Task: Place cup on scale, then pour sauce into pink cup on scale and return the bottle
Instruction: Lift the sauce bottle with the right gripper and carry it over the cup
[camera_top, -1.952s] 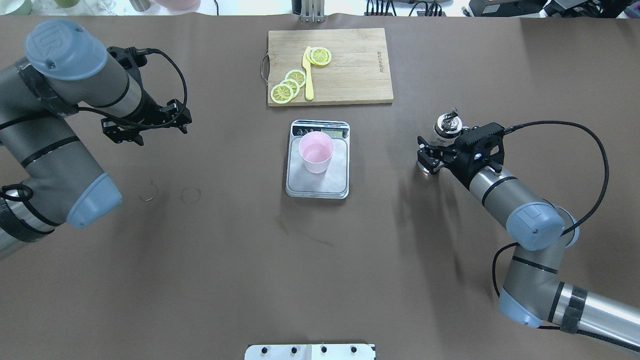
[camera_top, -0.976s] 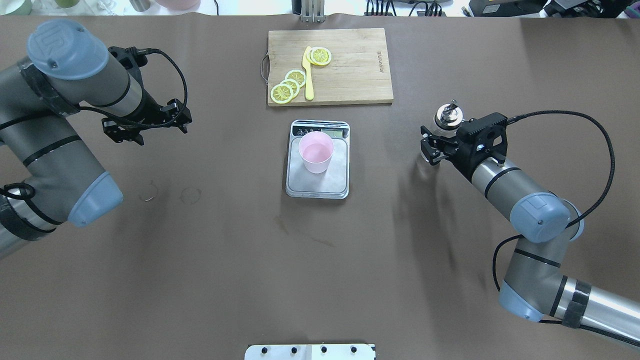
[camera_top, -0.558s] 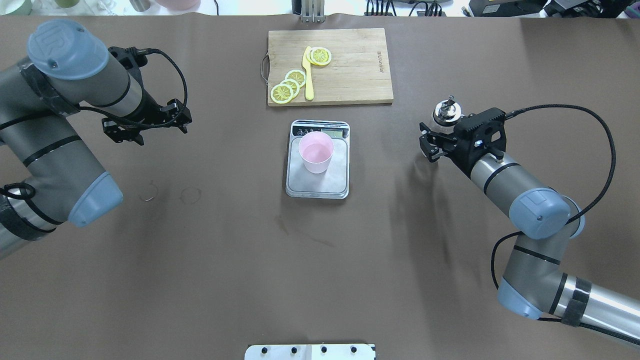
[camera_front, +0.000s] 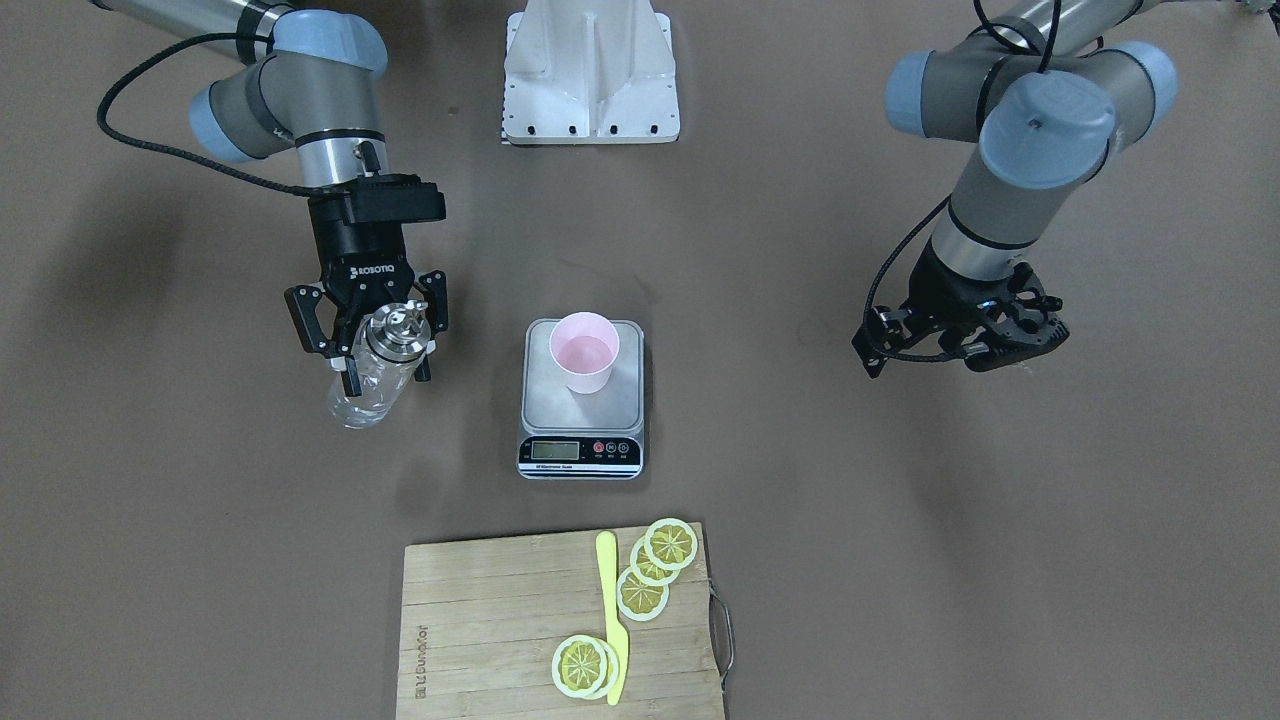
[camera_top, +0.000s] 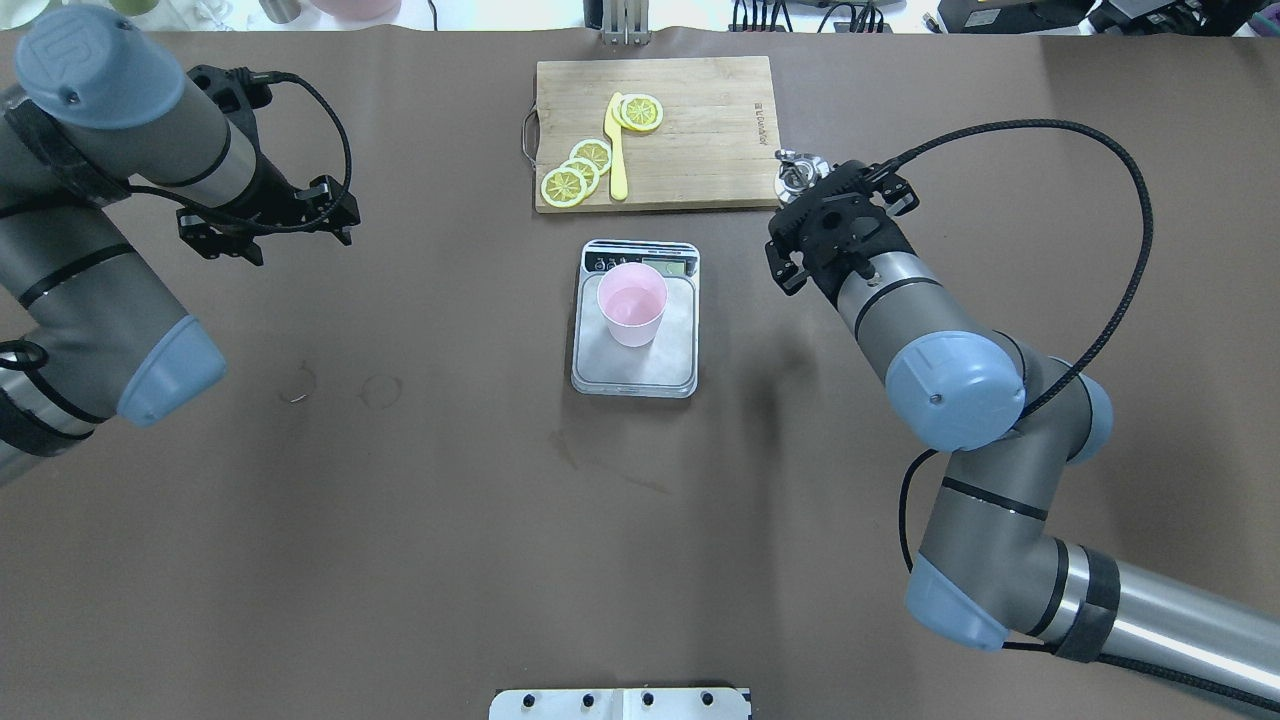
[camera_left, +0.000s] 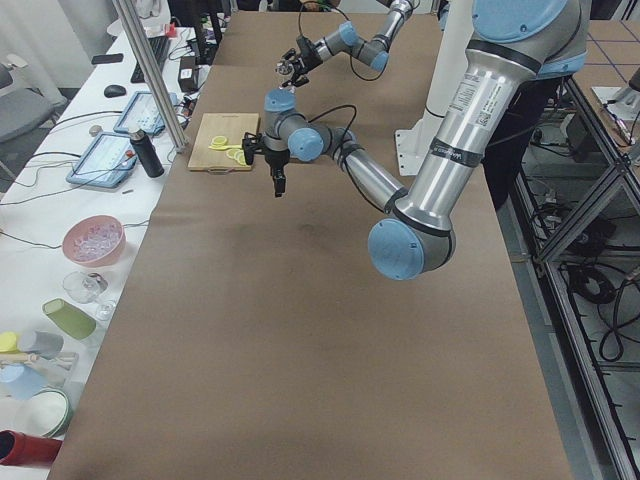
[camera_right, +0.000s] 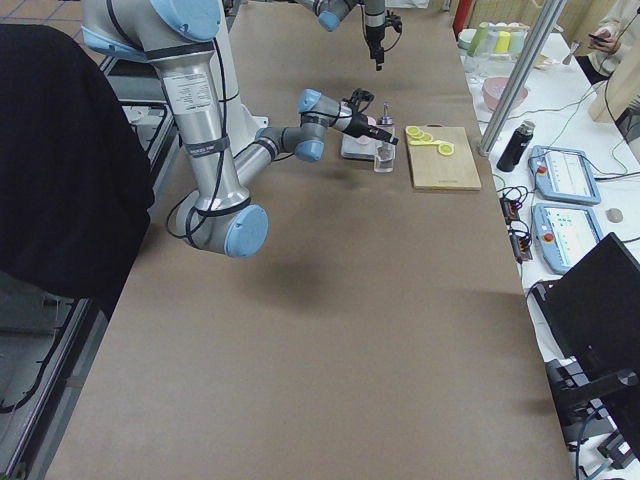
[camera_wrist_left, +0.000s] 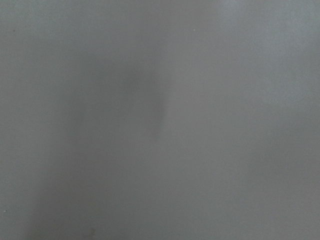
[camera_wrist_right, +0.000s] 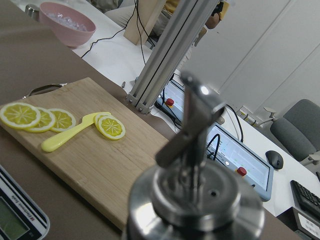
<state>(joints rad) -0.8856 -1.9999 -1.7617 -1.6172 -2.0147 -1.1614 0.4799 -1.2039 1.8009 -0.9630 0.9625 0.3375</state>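
Observation:
The pink cup (camera_front: 584, 352) stands upright on the platform of the scale (camera_front: 540, 395) at the table's middle; it also shows in the overhead view (camera_top: 632, 303). My right gripper (camera_front: 385, 370) is shut on the clear glass bottle (camera_front: 363, 397), whose silver pourer cap (camera_top: 796, 174) fills the right wrist view (camera_wrist_right: 195, 200). The bottle appears lifted off the table, to the scale's right in the overhead view, near the cutting board's corner. Clear sauce shows through the glass. My left gripper (camera_top: 265, 222) is open and empty, far to the scale's left.
A wooden cutting board (camera_top: 720, 130) with lemon slices (camera_top: 575, 172) and a yellow knife (camera_top: 616, 150) lies just beyond the scale. A corner of the scale's display (camera_wrist_right: 12, 220) shows in the right wrist view. The left wrist view shows only blurred table.
My right gripper has carried the bottle up and inward, from the right side of the table to beside the cutting board's corner. My left arm has drawn back a little.

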